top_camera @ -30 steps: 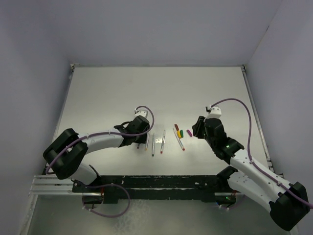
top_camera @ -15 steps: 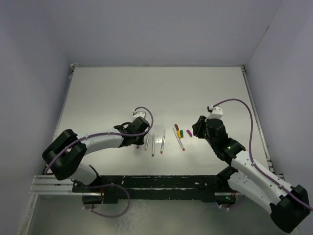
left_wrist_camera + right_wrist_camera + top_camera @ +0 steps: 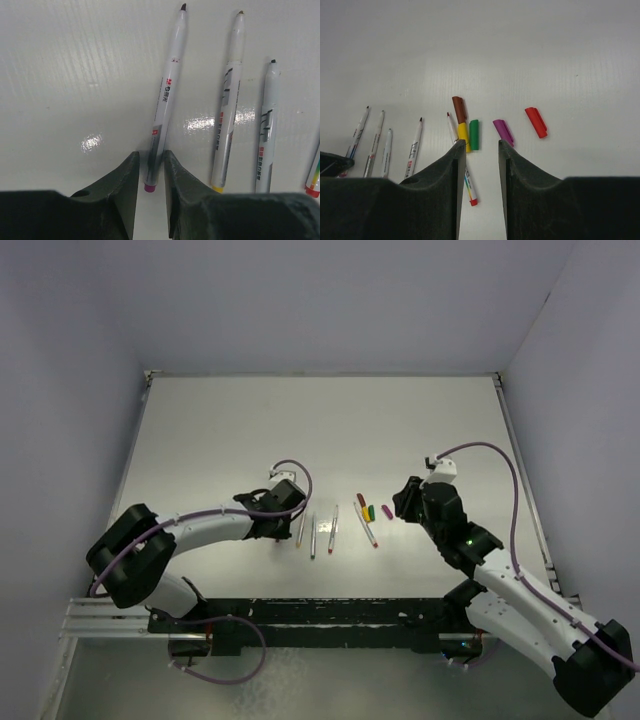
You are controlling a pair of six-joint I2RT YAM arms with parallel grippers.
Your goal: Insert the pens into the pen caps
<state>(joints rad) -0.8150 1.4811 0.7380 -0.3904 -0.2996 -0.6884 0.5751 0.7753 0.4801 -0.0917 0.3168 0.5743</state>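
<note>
Left end effector (image 3: 150, 159) straddles the magenta-ended pen (image 3: 166, 95) on the desk (image 3: 70, 70); whether it is clenched, I cannot tell. Right end effector (image 3: 480, 145) hangs released and empty, near the pen caps (image 3: 474, 134).

The right jaws stand apart with nothing between them, over a pale worktop (image 3: 530, 50). Beyond their tips lie the caps: a dark red cap (image 3: 459, 109) end to end with a yellow cap (image 3: 464, 136), a green cap (image 3: 474, 134) just beside the yellow one, a magenta cap (image 3: 503, 132) near the right-hand tip, and a red cap (image 3: 536, 122) further right, apart. Four pens (image 3: 415, 147) lie side by side at the left. A fifth pen (image 3: 469, 186) slants alongside the yellow cap, its red end showing in the gap.
</note>
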